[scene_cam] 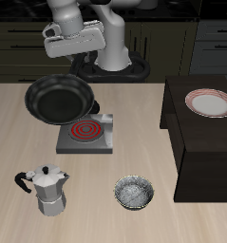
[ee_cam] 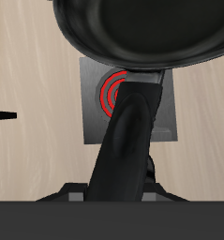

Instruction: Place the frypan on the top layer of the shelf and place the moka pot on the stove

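Black round frypan [ee_cam: 141, 33], long straight handle clamped in pincer [ee_cam: 118, 192], above stove [ee_cam: 168, 122].

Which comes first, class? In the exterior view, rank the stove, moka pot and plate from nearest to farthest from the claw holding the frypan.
1. Stove: just below the claw and the lifted frypan.
2. Moka pot: nearer the table's front edge.
3. Plate: on the shelf, across the table.
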{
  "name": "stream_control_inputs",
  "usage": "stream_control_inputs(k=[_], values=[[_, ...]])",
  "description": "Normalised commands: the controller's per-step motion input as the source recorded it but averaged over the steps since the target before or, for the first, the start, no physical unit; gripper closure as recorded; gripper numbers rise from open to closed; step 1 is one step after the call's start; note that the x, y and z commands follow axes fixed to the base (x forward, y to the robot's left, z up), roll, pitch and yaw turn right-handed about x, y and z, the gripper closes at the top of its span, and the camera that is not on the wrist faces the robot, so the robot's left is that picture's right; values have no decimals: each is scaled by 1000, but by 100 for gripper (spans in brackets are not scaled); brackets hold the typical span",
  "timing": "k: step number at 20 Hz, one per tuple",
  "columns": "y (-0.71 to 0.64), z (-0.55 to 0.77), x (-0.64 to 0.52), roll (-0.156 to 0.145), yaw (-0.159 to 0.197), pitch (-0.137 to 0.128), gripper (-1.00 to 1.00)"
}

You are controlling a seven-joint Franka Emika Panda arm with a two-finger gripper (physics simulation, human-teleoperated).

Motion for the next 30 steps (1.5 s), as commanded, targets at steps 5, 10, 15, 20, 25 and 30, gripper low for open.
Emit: stream_control_inputs(k=[5,10,15,20,25,30], values=[[-56,77,-50,-4,219,-33,100],[-88,34,-14,5,111,6,100],[23,160,-9,5,154,-37,100],[33,112,79,22,173,-23,100],[-224,142,236,6,75,29,100],[-308,-43,275,-7,114,39,100]])
